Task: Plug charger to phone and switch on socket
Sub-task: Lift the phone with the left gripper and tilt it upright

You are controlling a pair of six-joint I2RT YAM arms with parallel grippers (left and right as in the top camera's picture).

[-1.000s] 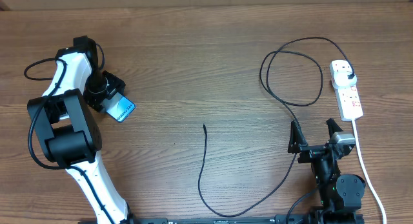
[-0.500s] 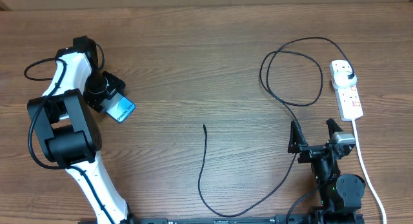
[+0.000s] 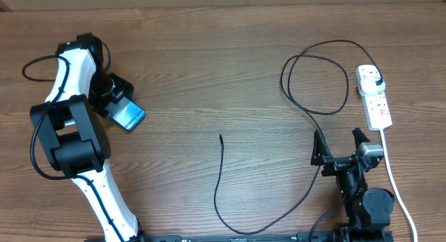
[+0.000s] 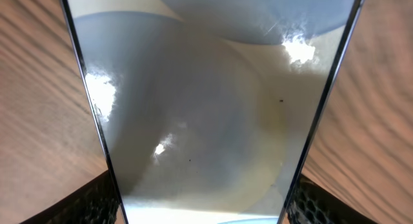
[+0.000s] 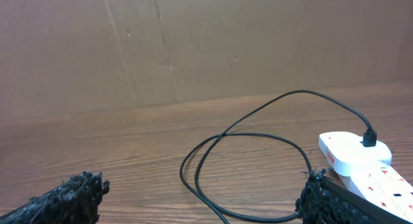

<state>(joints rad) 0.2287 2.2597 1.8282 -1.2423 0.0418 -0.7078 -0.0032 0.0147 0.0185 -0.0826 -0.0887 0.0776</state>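
lying far right of the phone (image 3: 131,118), the socket (image 3: 377,106) and the wide, empty right gripper (image 3: 337,137) sit together, while the left gripper (image 3: 118,107) clamps the phone and the charger (image 3: 221,155) points its free tip fore-aft, right of the phone and probably nearer to it.
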